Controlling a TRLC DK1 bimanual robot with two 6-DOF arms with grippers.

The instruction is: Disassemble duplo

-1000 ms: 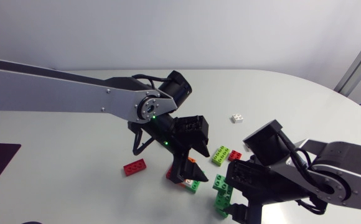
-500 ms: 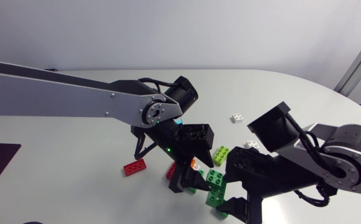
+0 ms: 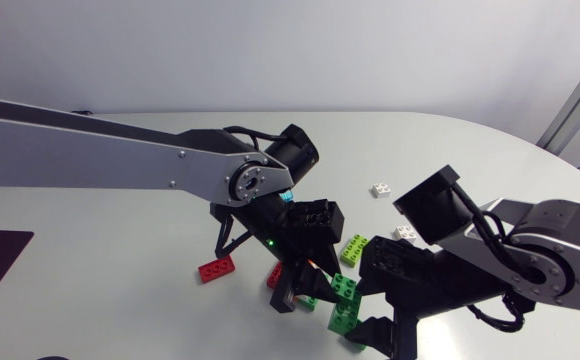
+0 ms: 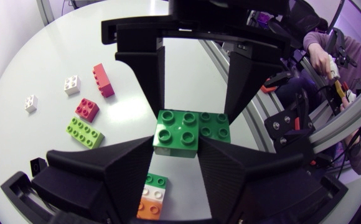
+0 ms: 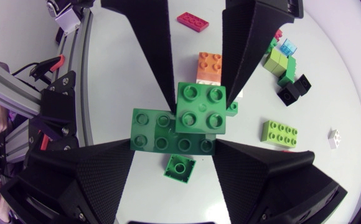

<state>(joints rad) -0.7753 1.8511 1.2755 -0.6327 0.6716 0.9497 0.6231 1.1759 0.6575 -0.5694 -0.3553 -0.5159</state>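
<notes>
Two robot arms meet over the white table (image 3: pixel 120 300), holding a pair of joined green plastic Duplo bricks in the air between them. The left gripper (image 4: pixel 177 152) is clamped on the bright green two-by-two brick (image 4: pixel 176 129). The right gripper (image 5: pixel 171 152) is closed around the darker green two-by-four brick (image 5: pixel 159 134) joined to it. A second ago the green pair sat nearer the right arm, apart from the left gripper. The two arms have since come together above a small orange, white and green stack (image 4: pixel 152 196). The green bricks are not yet separated, so the pull-apart appears to be the next step.
</notes>
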